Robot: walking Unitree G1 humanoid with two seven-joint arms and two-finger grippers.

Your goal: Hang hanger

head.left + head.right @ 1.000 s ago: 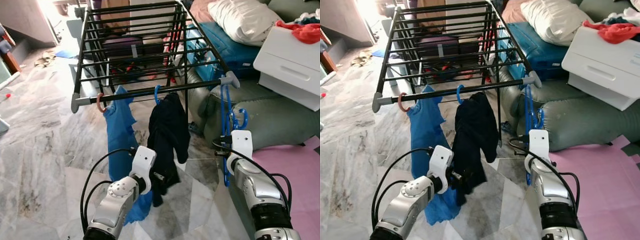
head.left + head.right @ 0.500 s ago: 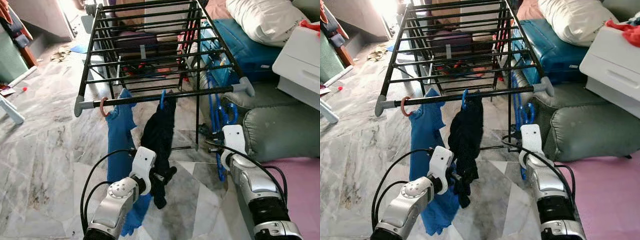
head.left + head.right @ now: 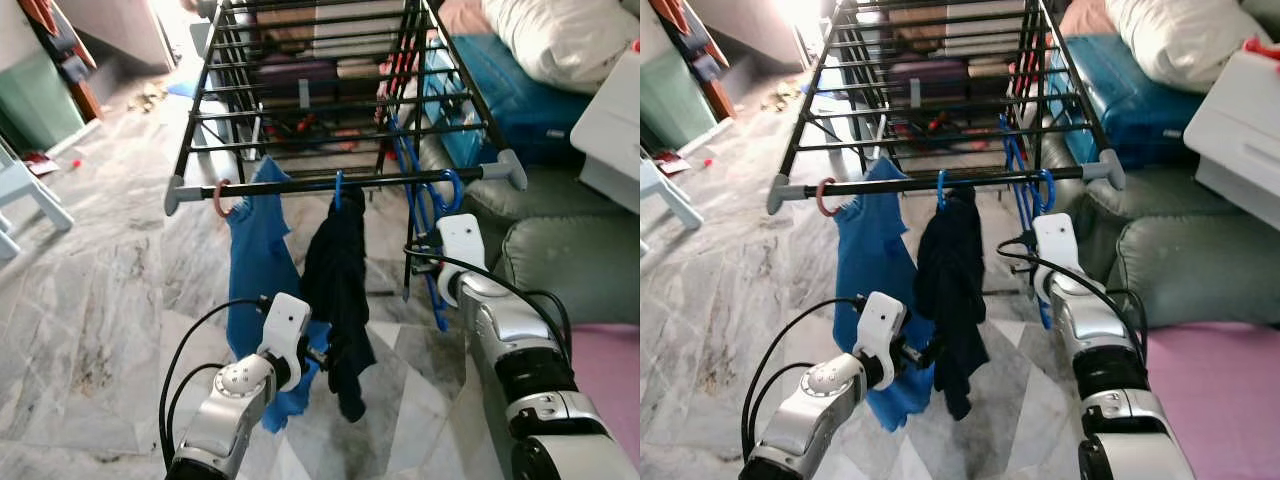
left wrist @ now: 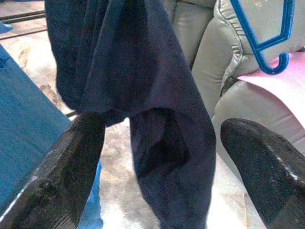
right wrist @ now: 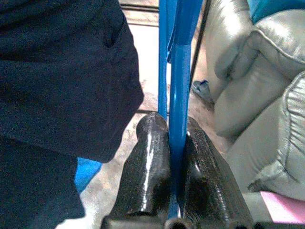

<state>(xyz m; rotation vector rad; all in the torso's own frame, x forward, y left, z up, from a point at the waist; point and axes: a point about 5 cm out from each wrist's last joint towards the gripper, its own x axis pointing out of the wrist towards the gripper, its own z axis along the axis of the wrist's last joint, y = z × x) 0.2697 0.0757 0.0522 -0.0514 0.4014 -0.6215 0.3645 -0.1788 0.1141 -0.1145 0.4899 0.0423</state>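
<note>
- Since a second ago, the bare blue plastic hanger [image 3: 432,225] has travelled from the rack's right-hand end inward, and its hook now curls over the near black metal rail [image 3: 390,182] of the drying rack, just right of the dark navy garment [image 3: 338,290].
- Right gripper [image 5: 174,164] stays clamped on the hanger's lower blue bar, fingers [image 5: 148,157] pressed against it on both sides.
- Judging by the hook on the rail, the hanging looks almost done; releasing the hanger seems the remaining step, though whether the hook is fully seated cannot be told.
- Left gripper [image 4: 157,162] hovers spread wide apart in front of the navy garment's lower hem, holding nothing, with the blue shirt [image 3: 258,260] hanging on its left.
</note>
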